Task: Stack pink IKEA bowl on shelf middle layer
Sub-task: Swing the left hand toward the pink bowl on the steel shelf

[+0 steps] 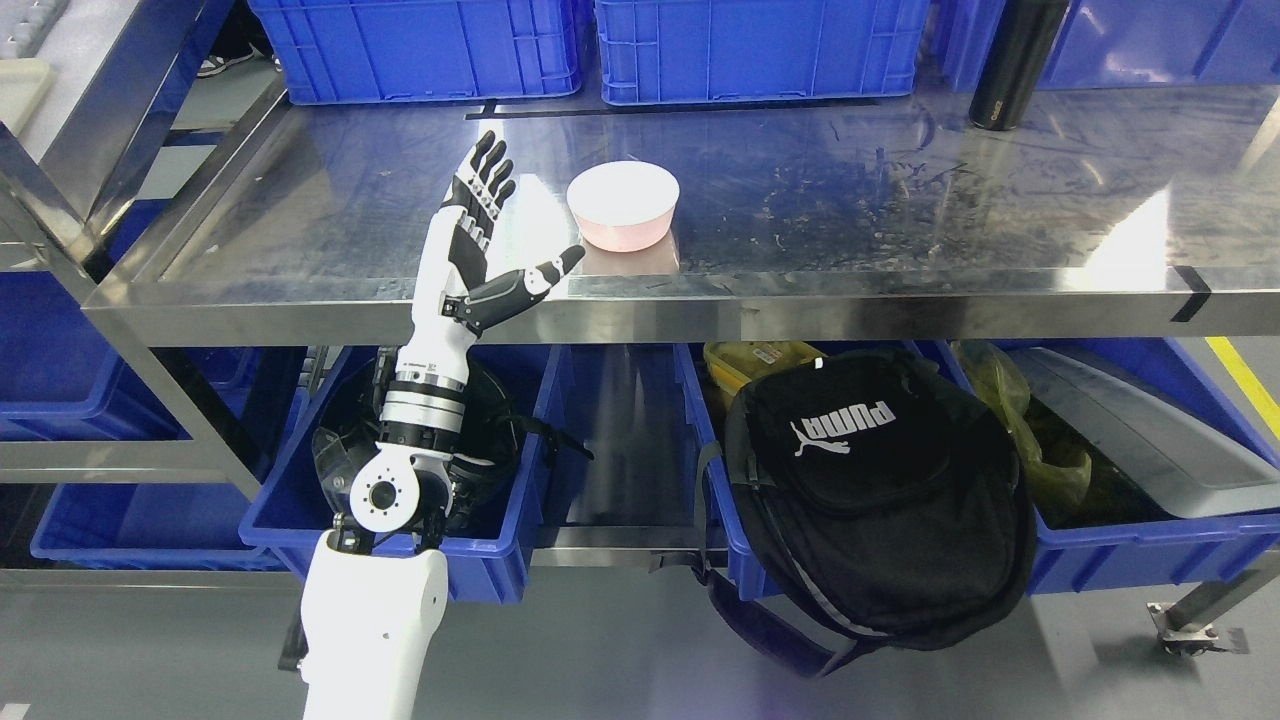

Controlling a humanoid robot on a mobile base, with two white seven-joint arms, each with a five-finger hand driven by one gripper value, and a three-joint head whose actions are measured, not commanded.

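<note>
From the head view, the white-and-black left hand (478, 245) rose from the lower left, fingers spread and holding nothing, thumb pointing right. Just right of it, apart, the round pink plastic bowl (623, 206) sat upright on the scuffed stainless-steel shelf (900, 200), near its front edge.

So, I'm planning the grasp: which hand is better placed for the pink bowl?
Left. The left hand is open just left of the pink bowl on the steel shelf; the right arm isn't in view.
</note>
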